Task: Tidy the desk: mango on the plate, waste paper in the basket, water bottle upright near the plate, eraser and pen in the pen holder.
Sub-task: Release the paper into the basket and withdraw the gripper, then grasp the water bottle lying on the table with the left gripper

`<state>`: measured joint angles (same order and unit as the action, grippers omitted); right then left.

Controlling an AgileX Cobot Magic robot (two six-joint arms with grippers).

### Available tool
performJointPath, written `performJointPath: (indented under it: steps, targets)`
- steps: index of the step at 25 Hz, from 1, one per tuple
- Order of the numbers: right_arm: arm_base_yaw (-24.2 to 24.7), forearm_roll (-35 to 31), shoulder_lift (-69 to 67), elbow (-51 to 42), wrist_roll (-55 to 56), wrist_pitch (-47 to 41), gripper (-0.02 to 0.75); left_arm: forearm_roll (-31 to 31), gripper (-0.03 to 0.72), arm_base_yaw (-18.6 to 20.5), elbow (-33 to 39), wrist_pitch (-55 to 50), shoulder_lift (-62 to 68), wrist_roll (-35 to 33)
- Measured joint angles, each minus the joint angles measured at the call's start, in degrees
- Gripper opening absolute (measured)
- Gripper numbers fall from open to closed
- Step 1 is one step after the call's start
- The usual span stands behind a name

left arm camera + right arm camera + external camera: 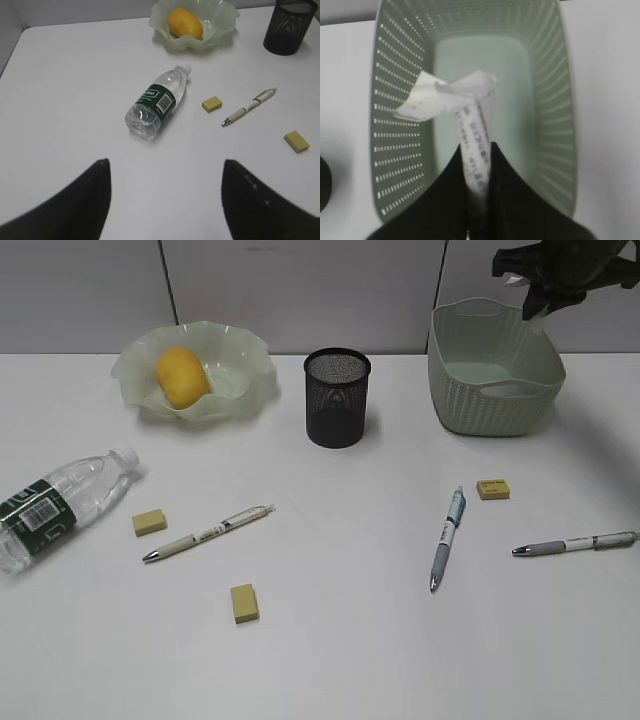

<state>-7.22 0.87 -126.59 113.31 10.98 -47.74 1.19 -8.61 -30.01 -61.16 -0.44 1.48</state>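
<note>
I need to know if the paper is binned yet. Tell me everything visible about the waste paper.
The waste paper is a white, crumpled, twisted strip with faint print. The right gripper pinches its lower end, and the flared end hangs above the basket, over its bare floor. It is not dropped yet.

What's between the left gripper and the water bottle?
Nothing: the left wrist view shows only bare white desk between the open left gripper and the water bottle, which lies on its side.
</note>
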Motion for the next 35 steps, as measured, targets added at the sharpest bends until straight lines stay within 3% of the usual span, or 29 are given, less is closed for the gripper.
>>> performJointPath:
  steps: [4, 10, 12, 29, 35]
  targets:
    - [0.0, -1.6, -3.9, 0.0, -1.1, 4.2, 0.169, 0.0, 0.523, 0.0, 0.0, 0.0, 0.0, 0.0]
    - [0.0, -1.9, -7.1, 0.1, -2.0, 4.7, 0.544, 0.0, 0.523, 0.0, 0.0, 0.0, 0.0, 0.0]
    - [0.0, -1.9, -6.7, 1.0, -3.3, 3.5, 0.608, 0.0, 0.523, 0.0, 0.0, 0.0, 0.0, 0.0]
    - [-0.2, -1.5, 12.1, 1.8, -5.4, -18.0, 0.591, 0.0, 0.523, 0.0, 0.0, 0.0, 0.0, 0.0]
    - [-0.2, -0.9, 22.8, -7.8, -5.4, -21.1, 0.583, 0.0, 0.523, 0.0, 0.0, 0.0, 0.0, 0.0]
